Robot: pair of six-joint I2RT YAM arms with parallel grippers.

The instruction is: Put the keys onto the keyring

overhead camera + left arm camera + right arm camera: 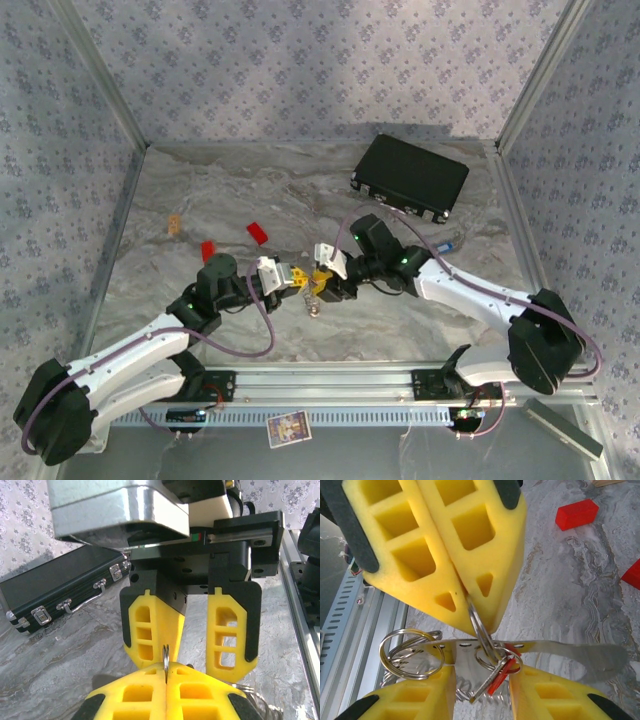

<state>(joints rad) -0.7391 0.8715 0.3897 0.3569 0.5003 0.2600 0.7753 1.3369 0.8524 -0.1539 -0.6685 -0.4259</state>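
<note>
the danger here is that the keyring [479, 630] slips out, because the left gripper [475, 622] pinches only its thin top edge between fingers pressed together, and the flat metal tag [570, 654] hanging on it pulls it down. the right gripper [482, 680] stands spread and could knock the keyring loose if it closes off centre. the keyring hangs just under the left gripper tips, and a red-headed key [501, 674] on it lies between the right gripper fingers.

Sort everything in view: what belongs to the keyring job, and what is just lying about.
Job: keyring, pinched in left gripper; red-headed key; right gripper.
Lying about: black case; red blocks; card.
</note>
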